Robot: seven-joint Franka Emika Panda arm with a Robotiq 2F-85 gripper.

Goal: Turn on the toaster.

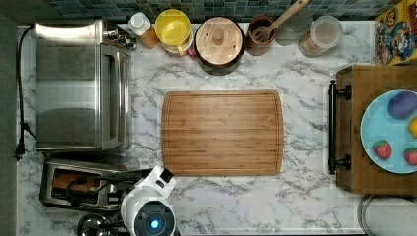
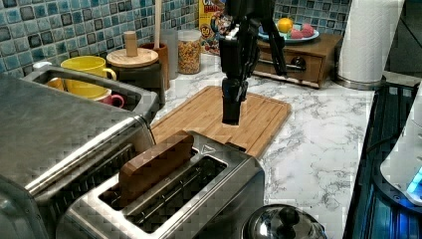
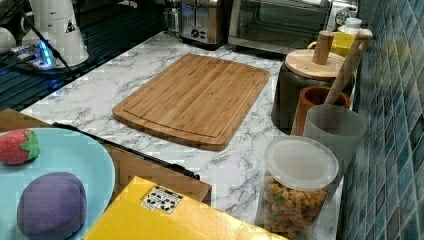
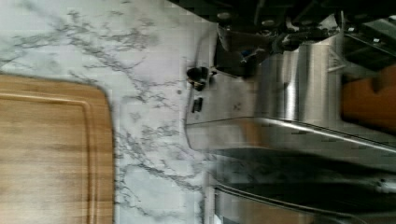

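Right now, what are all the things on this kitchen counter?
Small brushed-steel pop-up toaster: one, silver, brown toast in one slot, beside the oven.
Large steel toaster oven: one, silver, top view's left.
Bamboo cutting board: one, tan, counter middle.
Yellow mug: one, by the tiled wall.
Wooden-lidded dark canister: one, beside the mug.
Light blue plate: one, carrying toy fruit, on a wooden drawer box.
Clear cereal jar: one, by the wall.
Gripper: one, black, above the toaster's end.

In the top view, the toaster [image 1: 81, 186] sits below the toaster oven [image 1: 78, 84], left of the cutting board [image 1: 223, 132].
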